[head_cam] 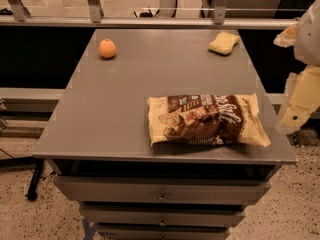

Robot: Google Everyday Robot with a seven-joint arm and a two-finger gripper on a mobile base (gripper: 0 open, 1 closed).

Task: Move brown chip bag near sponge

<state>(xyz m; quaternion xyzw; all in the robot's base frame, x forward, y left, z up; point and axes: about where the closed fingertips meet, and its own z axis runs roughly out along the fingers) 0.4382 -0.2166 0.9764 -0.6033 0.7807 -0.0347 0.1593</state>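
Observation:
The brown chip bag [207, 119] lies flat near the front right of the grey table top [115, 99], its long side across the table. The sponge [223, 43], small and pale yellow, sits at the far right corner, well beyond the bag. My gripper [296, 115] hangs at the right edge of the camera view, off the table's right side and level with the bag, touching neither object.
A round orange fruit [107, 48] sits at the far left of the table. Drawers [161, 191] stand shut below the front edge. A metal railing [150, 21] runs behind the table. Speckled floor lies around it.

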